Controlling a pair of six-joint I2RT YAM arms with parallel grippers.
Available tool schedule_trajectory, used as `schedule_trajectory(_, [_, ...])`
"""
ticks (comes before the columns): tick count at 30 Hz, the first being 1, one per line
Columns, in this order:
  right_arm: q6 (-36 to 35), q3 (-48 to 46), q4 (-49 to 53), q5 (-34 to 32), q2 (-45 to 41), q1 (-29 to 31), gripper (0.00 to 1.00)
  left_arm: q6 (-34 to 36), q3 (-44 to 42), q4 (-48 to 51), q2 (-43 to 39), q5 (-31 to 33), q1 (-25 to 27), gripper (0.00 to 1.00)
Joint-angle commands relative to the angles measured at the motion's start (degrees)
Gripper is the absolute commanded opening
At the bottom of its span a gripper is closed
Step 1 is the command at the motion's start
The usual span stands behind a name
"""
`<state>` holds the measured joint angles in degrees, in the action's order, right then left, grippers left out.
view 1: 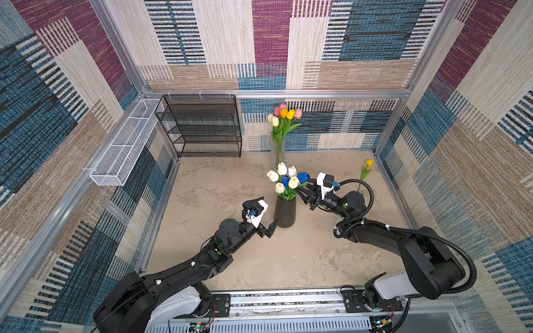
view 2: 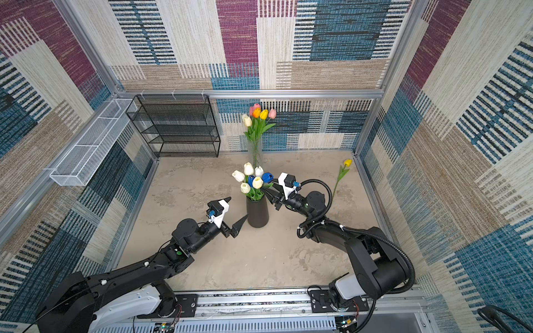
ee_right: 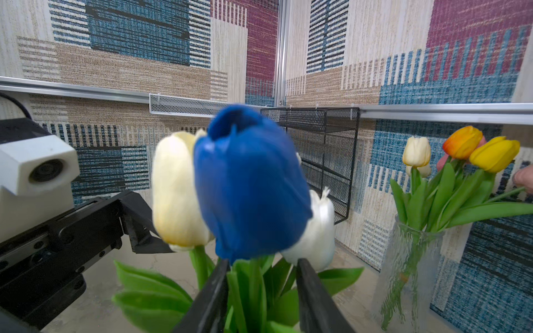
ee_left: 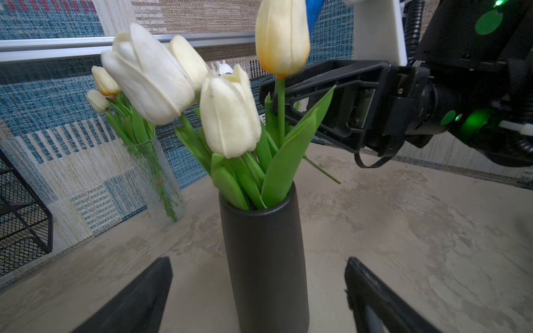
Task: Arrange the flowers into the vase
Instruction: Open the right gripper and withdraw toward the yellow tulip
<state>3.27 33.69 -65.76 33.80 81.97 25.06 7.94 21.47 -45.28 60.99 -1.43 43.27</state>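
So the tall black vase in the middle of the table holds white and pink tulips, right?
No, not pink. The tall black vase in the middle of the table holds white tulips and blue tulips; both top views show it.

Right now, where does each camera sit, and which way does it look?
Top view: above the arms' bases, looking down on the table; both arms show.
Top view: beside it, same aim; both arms, black vase between.
Left wrist: on the left arm, facing the black vase; open left gripper shows.
Right wrist: on the right arm, facing the blue tulip; right gripper flanks its stem.
Shared: all show the glass vase.
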Motion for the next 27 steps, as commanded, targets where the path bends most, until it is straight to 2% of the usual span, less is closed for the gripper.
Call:
schedule_trajectory(1, [-2.0,0.0,4.1,-2.2,-2.0,0.0,0.44,1.4,-0.2,-1.9,-0.7,0.9,0.0,0.96])
schedule_trajectory(7, [-3.1,-3.8,7.6,-3.7,-7.3,0.0,0.59,1.2,-0.5,-2.1,-0.9,0.6,0.0,0.96])
schedule_trajectory(9, [-3.3,-5.3,9.3,-4.3,-9.8,0.0,0.68,1.4,-0.4,-2.3,-0.6,0.4,-0.1,0.96])
schedule_trajectory(12, [-2.7,-7.2,12.6,-6.4,-15.2,0.0,0.74,1.8,-0.1,-2.4,-0.5,0.0,-0.1,0.96])
schedule_trajectory(14, [-2.1,-8.1,15.7,-9.8,-19.8,0.0,0.75,2.1,0.3,-2.3,-0.7,-1.0,-0.1,0.97])
schedule_trajectory(18, [-1.2,-7.2,25.9,-23.0,-27.1,-1.2,0.83,3.2,0.8,-1.8,-1.6,-3.8,-0.1,0.97])
schedule_trajectory(21, [1.7,-3.1,35.3,-30.7,-27.4,-5.9,0.88,3.9,0.8,-2.2,-1.8,-6.1,-0.1,0.97])
schedule_trajectory(23, [6.8,2.2,44.8,-33.0,-23.9,-12.5,0.88,4.9,0.8,-2.3,-1.7,-7.8,-0.1,0.97])
schedule_trajectory(25, [11.3,6.3,52.5,-32.5,-18.6,-19.1,0.85,5.9,0.7,-2.1,-1.5,-8.5,-0.1,0.97])
schedule_trajectory(27, [13.2,10.3,59.0,-34.5,-12.9,-24.0,0.77,6.1,0.3,-2.2,-1.6,-9.0,-0.1,0.97])
